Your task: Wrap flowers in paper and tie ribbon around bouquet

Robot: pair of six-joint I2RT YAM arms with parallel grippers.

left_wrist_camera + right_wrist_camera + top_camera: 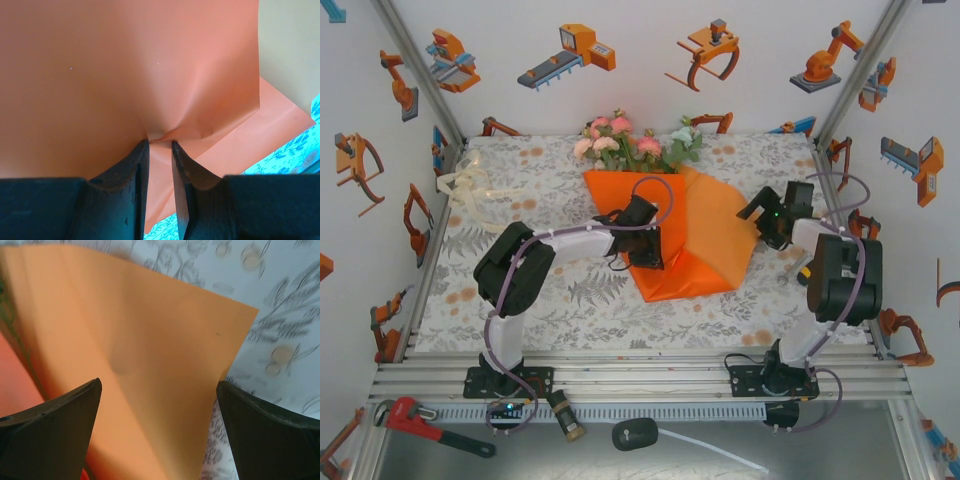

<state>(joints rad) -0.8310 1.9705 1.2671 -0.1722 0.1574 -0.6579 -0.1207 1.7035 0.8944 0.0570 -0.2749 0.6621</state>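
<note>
The orange paper (705, 240) lies partly folded in the middle of the table, with one flap raised on its right side. The flowers (620, 140) stick out at its far edge: pink and cream heads with green leaves. My left gripper (645, 250) is down on the paper's left part. In the left wrist view the left gripper (160, 142) is nearly closed, pinching a creased fold of the paper (100, 75). My right gripper (756, 214) is open by the paper's right corner. In the right wrist view the right gripper (159, 384) spreads wide over the paper (150, 330). The ribbon (470, 187) lies bunched at the far left.
A floral tablecloth (285, 315) covers the table. Metal frame posts (420, 70) rise at both back corners. In front of the arm bases lie a red wrench (420, 425) and a black plug (635, 433) on a white cable.
</note>
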